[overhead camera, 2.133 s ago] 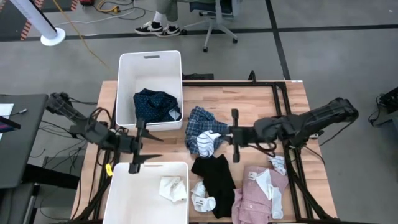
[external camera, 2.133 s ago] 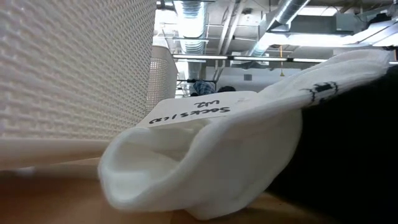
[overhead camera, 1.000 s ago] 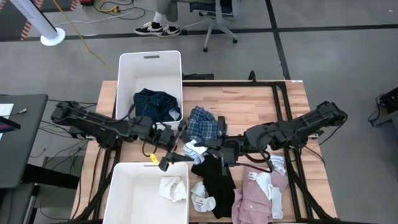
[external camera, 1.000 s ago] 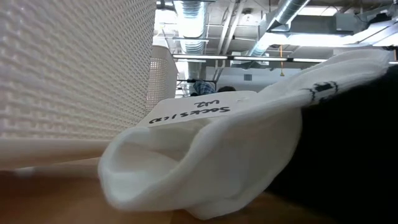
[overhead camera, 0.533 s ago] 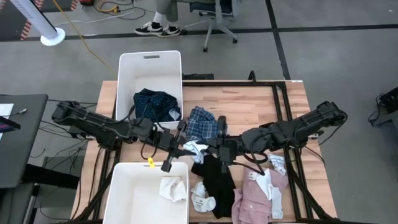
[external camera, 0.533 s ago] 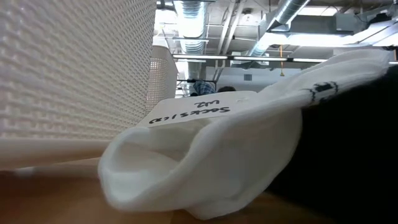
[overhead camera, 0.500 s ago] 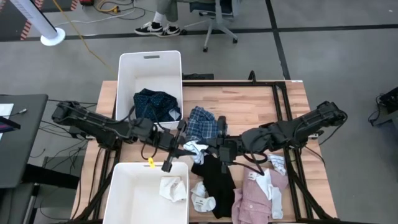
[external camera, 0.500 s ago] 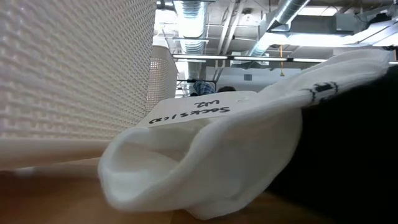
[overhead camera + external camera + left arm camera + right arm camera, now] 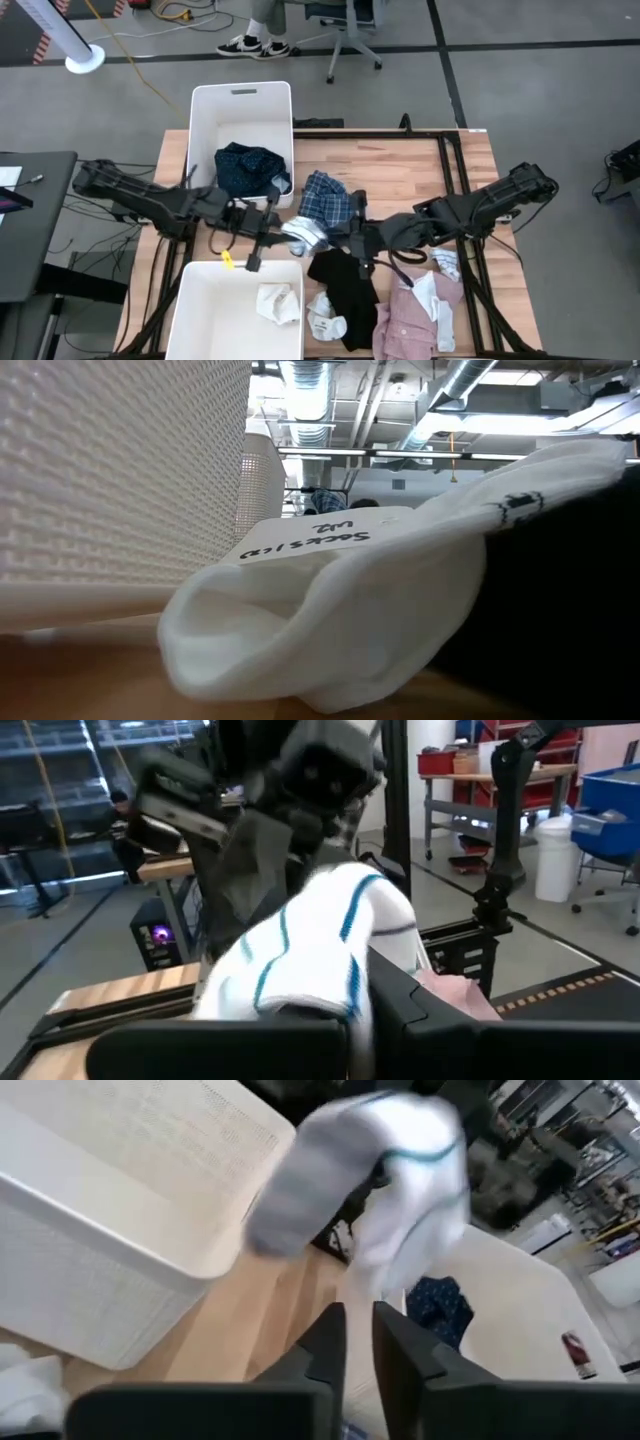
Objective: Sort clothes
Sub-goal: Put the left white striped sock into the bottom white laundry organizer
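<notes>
A white sock with teal stripes (image 9: 303,232) hangs in the air between the two bins and the clothes pile, with my left gripper (image 9: 278,234) shut on it. My right gripper (image 9: 347,240) stands just right of the sock, fingers a narrow gap apart (image 9: 358,1330), nothing between them. The navy dotted shirt (image 9: 250,168) lies in the far bin (image 9: 240,100). The blue plaid shirt (image 9: 326,195), black top (image 9: 345,282) and pink shirt (image 9: 412,312) lie on the table. White socks lie in the near bin (image 9: 278,302) and beside it (image 9: 330,620). My left gripper pinches the striped sock between its two fingers (image 9: 440,1020), coming level from the table's left. The sock's bunched free part (image 9: 320,940) sticks out past the fingertips toward my right gripper. It is lifted clear of the table and droops a little (image 9: 385,1230).
The near bin (image 9: 200,300) stands at the table's front left, right under my left arm. The low view is filled by a labelled white sock, the bin's wall (image 9: 120,480) and the black top (image 9: 560,610). Bare wood (image 9: 410,170) lies at the far right.
My left gripper first reached right to the sock that hung at my right gripper, then drew back toward the table's left edge with it. The sock has come away from my right gripper, which has stayed about where it was.
</notes>
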{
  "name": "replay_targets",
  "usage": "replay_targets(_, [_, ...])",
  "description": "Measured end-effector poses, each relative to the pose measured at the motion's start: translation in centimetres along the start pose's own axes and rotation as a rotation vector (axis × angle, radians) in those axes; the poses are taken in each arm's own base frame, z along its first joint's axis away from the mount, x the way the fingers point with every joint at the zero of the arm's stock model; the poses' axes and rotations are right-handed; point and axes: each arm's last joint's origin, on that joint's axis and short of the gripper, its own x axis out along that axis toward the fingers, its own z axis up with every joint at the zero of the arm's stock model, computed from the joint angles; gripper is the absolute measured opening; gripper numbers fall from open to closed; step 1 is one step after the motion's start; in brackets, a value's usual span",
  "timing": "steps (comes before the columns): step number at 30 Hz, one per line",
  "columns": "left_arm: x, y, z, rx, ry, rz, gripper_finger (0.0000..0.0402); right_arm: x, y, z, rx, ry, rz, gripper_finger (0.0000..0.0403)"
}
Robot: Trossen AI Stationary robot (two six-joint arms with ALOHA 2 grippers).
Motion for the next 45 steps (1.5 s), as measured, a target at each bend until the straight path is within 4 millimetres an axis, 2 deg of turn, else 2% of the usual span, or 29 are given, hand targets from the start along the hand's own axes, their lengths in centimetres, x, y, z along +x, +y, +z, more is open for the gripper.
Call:
replay_targets(7, [-3.3,-1.1,1.7,-0.004,0.014,-0.019,0.0001,0.0,0.2,-0.4,0.034,0.039,0.018,0.0154])
replay_targets(13, [-5.3,-2.7,1.3,-0.067,0.129,-0.123,0.0,-0.1,0.5,-0.6,0.09,0.068,0.032,0.0218])
replay_targets(16, [-5.8,-3.9,1.2,-0.113,0.163,-0.215,0.0,-0.3,0.8,-0.9,0.106,0.101,0.047,0.0229])
replay_targets(21, [-6.5,-6.4,1.1,-0.112,0.193,-0.346,0.0,-0.3,0.9,-1.2,0.136,0.13,0.053,0.0227])
replay_targets(25, [-6.7,-7.6,0.9,-0.104,0.238,-0.365,0.0,-0.3,0.9,-1.2,0.147,0.131,0.054,0.0223])
replay_targets(28, [-6.4,-8.5,0.5,-0.111,0.323,-0.363,0.0,-0.3,0.9,-1.2,0.148,0.13,0.054,0.0223])
replay_targets(32, [-5.0,-9.9,-0.1,-0.108,0.452,-0.371,0.0,-0.3,0.9,-1.2,0.149,0.129,0.055,0.0222])
replay_targets(45, [-0.2,-13.3,-2.2,0.067,0.851,-0.303,0.0,-0.4,1.0,-1.4,0.174,0.147,0.065,0.0222])
